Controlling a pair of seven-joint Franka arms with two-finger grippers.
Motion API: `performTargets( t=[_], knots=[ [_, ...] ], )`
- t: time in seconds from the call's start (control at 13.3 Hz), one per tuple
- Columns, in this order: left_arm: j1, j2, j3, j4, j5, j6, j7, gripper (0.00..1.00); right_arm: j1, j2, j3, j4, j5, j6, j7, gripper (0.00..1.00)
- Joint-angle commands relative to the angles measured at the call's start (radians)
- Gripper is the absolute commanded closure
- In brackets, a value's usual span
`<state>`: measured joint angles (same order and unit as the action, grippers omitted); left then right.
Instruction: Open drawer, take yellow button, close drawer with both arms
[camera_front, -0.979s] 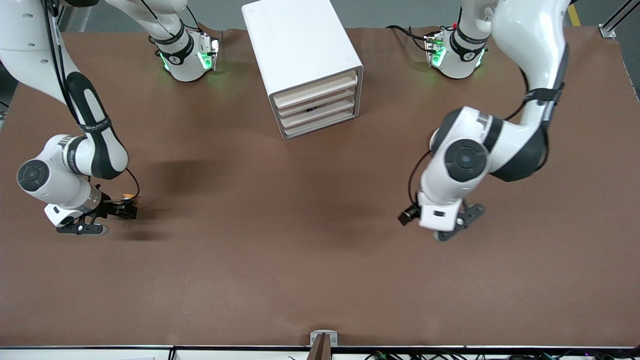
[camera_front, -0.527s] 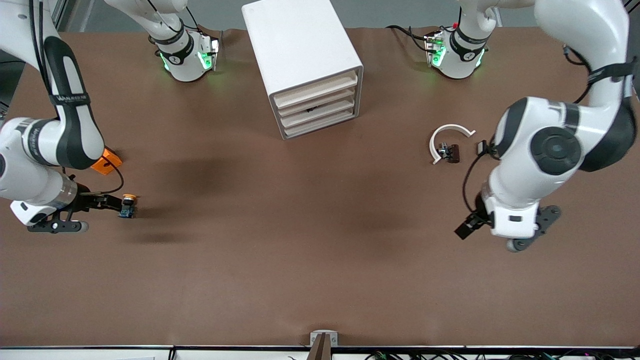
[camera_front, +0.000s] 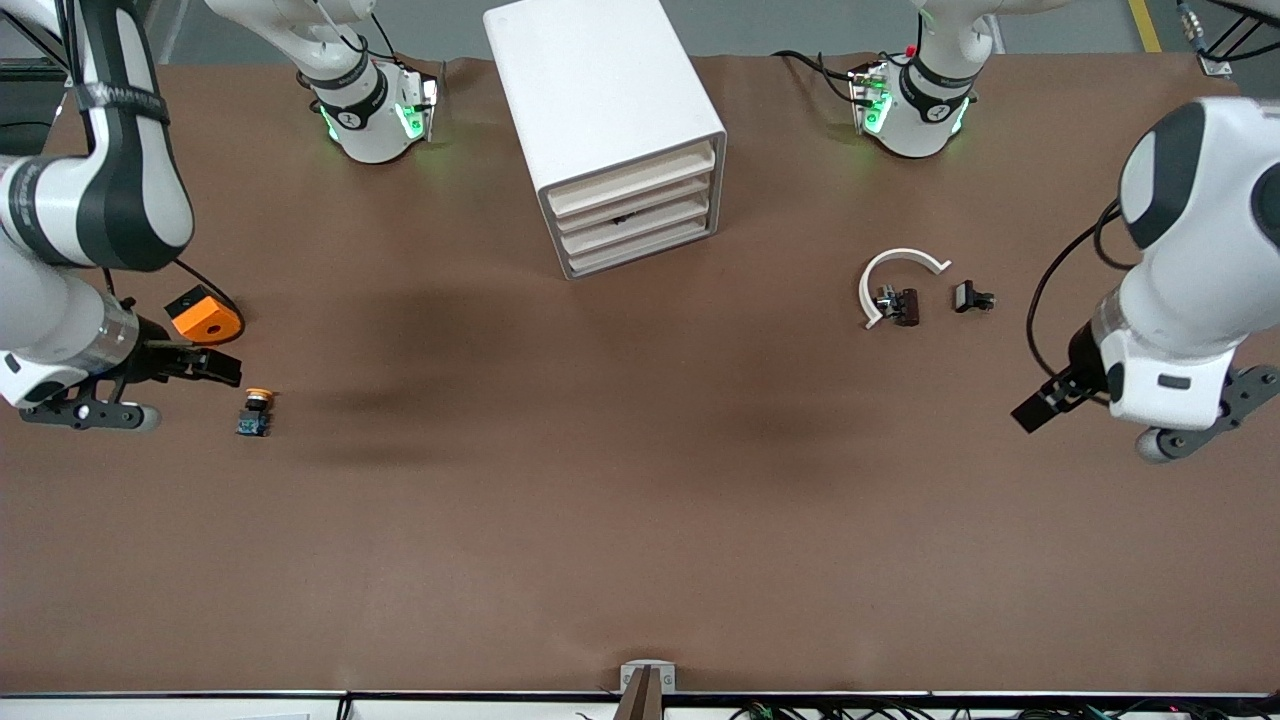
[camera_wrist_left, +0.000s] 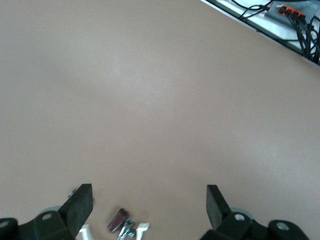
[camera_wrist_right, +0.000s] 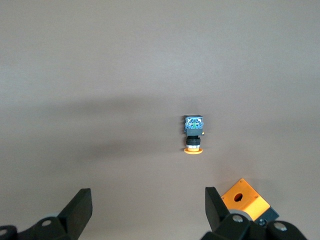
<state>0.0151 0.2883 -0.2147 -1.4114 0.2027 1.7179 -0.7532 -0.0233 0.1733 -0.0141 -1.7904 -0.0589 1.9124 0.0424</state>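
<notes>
The tiny push-button with its round yellow-orange cap, black middle and blue base (camera_front: 255, 412) (camera_wrist_right: 193, 134) lay on the brown table (camera_front: 620, 500) toward the right arm's end, near an orange block with a hole (camera_front: 203, 318). The right gripper (camera_front: 215, 368) hung beside it, fingers apart and empty. The white four-drawer cabinet (camera_front: 612, 130) stood shut. The left gripper (camera_front: 1035, 410) hovered with fingers apart, empty, near a white curved clip (camera_front: 893, 280).
</notes>
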Motion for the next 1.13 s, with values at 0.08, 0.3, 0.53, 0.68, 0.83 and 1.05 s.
performTargets(
  t=[0.08,0.3,0.53,0.68,0.83,1.05],
  knots=[
    [0.048,-0.093,-0.014,-0.017,-0.014,-0.079,0.133,0.00,0.052,-0.101,0.000,-0.001,-0.001,-0.087,0.025,0.00],
    [0.094,-0.155,0.007,-0.023,-0.107,-0.113,0.262,0.00,0.089,-0.113,0.002,0.060,-0.002,-0.182,0.082,0.00],
    [-0.012,-0.205,0.157,-0.031,-0.112,-0.179,0.463,0.00,0.100,-0.115,0.002,0.126,-0.001,-0.242,0.090,0.00],
    [-0.046,-0.248,0.225,-0.064,-0.150,-0.201,0.581,0.00,0.100,-0.123,0.003,0.135,-0.001,-0.246,0.090,0.00],
    [-0.047,-0.291,0.230,-0.122,-0.187,-0.201,0.646,0.00,0.098,-0.153,-0.003,0.137,0.049,-0.246,0.088,0.00],
    [-0.041,-0.297,0.196,-0.132,-0.190,-0.202,0.649,0.00,0.098,-0.190,-0.007,0.131,0.057,-0.260,0.076,0.00]
  ],
)
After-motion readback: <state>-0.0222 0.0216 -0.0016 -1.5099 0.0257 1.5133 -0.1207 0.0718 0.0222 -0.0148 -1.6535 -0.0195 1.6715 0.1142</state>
